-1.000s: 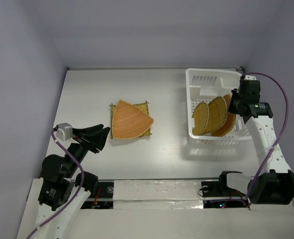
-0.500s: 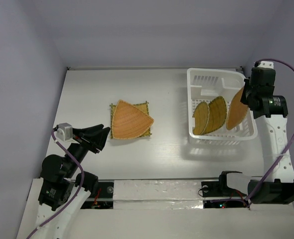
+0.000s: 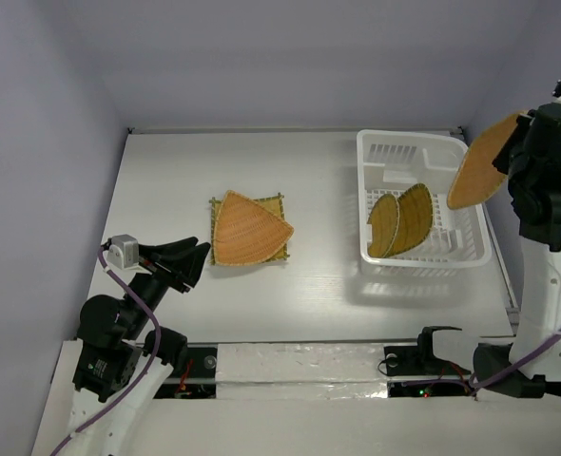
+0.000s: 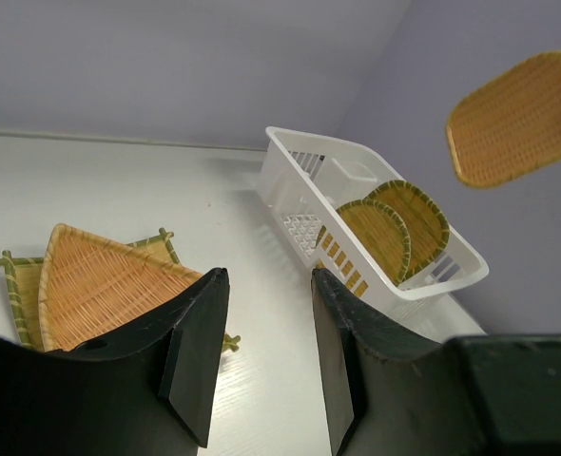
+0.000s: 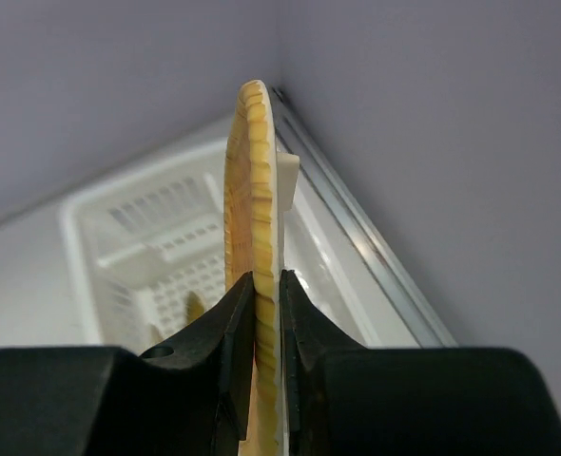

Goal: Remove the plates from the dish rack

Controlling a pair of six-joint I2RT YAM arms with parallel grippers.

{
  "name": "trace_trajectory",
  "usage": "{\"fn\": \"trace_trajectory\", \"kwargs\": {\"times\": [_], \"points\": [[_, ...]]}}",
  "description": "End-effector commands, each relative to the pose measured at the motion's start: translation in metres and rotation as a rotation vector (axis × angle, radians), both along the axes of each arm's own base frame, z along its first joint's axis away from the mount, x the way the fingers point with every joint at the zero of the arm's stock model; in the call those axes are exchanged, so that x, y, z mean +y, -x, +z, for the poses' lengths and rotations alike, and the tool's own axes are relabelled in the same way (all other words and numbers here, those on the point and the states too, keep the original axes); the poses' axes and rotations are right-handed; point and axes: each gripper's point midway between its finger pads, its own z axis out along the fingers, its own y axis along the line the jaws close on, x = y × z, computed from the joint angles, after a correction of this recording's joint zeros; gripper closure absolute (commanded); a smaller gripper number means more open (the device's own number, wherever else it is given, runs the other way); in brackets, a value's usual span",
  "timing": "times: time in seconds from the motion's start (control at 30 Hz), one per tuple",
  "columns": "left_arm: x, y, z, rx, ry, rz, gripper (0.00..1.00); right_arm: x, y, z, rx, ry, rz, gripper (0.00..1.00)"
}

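My right gripper (image 3: 520, 142) is shut on a woven bamboo plate (image 3: 482, 162) and holds it in the air above the right end of the white dish rack (image 3: 454, 256). In the right wrist view the plate (image 5: 253, 190) stands edge-on between my fingers (image 5: 235, 323). Two plates (image 3: 401, 218) lean on edge inside the rack. A rounded triangle plate (image 3: 247, 228) lies on a square plate (image 3: 218, 209) on the table at centre-left. My left gripper (image 3: 197, 261) is open and empty near the table's front left, well clear of the stack (image 4: 90, 280).
The rack (image 4: 304, 161) sits at the table's back right, close to the right wall and the table's right edge rail (image 5: 376, 247). A wall runs along the table's far edge.
My right gripper has lifted the plate up out of the rack and to the right. Two plates stay in the rack. The left arm has not moved.
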Motion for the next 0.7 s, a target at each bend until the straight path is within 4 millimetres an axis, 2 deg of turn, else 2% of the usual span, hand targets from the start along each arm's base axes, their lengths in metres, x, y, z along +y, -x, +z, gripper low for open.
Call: {"fn": "trace_trajectory", "kwargs": {"times": [0.0,0.1,0.13,0.17,0.2,0.23,0.27,0.3,0.33,0.37,0.4,0.43,0.47,0.5,0.57,0.6,0.63,0.67], "points": [[-0.003,-0.001,0.01,-0.038,0.011,-0.013,0.63,0.036,-0.004,0.059,-0.25,-0.13,0.134,1.0],[-0.003,-0.002,0.009,-0.035,0.01,-0.01,0.63,0.072,-0.015,0.066,-0.338,-0.256,0.271,1.0],[-0.002,-0.002,0.009,-0.033,0.012,-0.007,0.63,0.091,-0.019,0.066,-0.365,-0.33,0.325,1.0],[-0.002,-0.003,0.009,-0.029,0.012,-0.004,0.63,0.11,-0.024,0.077,-0.421,-0.377,0.403,1.0],[-0.002,-0.003,0.009,-0.029,0.013,-0.003,0.63,0.124,-0.032,0.061,-0.399,-0.414,0.438,1.0],[-0.002,-0.004,0.008,-0.026,0.012,-0.001,0.63,0.152,-0.033,0.059,-0.402,-0.484,0.511,1.0],[-0.002,-0.005,0.007,-0.02,0.01,0.0,0.63,0.168,-0.038,0.066,-0.442,-0.52,0.556,1.0],[-0.002,-0.006,0.006,-0.015,0.009,0.0,0.63,0.185,-0.048,0.049,-0.405,-0.549,0.585,1.0],[-0.003,-0.007,0.005,-0.009,0.007,0.0,0.63,0.201,-0.051,0.047,-0.413,-0.607,0.611,1.0],[-0.004,-0.008,0.004,-0.001,0.003,0.0,0.63,0.228,-0.049,0.058,-0.461,-0.656,0.697,1.0],[-0.004,-0.01,0.003,0.002,0.002,0.001,0.63,0.243,-0.052,0.054,-0.461,-0.692,0.734,1.0],[-0.004,-0.011,0.001,0.012,0.001,0.004,0.63,0.26,-0.06,0.033,-0.427,-0.723,0.756,1.0],[-0.004,-0.013,0.0,0.019,-0.002,0.007,0.63,0.275,-0.062,0.042,-0.479,-0.786,0.793,1.0],[-0.004,-0.013,-0.001,0.022,-0.003,0.009,0.63,0.297,-0.058,0.035,-0.463,-0.82,0.84,1.0],[-0.004,-0.014,-0.001,0.026,-0.002,0.013,0.63,0.328,-0.07,0.003,-0.4,-0.867,0.857,1.0],[-0.003,-0.014,0.0,0.023,-0.001,0.013,0.63,0.346,-0.067,0.008,-0.43,-0.899,0.901,1.0],[-0.003,-0.014,-0.001,0.026,-0.001,0.016,0.63,0.357,-0.07,0.0,-0.422,-0.919,0.91,1.0],[-0.003,-0.015,-0.002,0.03,0.0,0.02,0.63,0.375,-0.078,-0.016,-0.41,-0.958,0.92,1.0]]}}
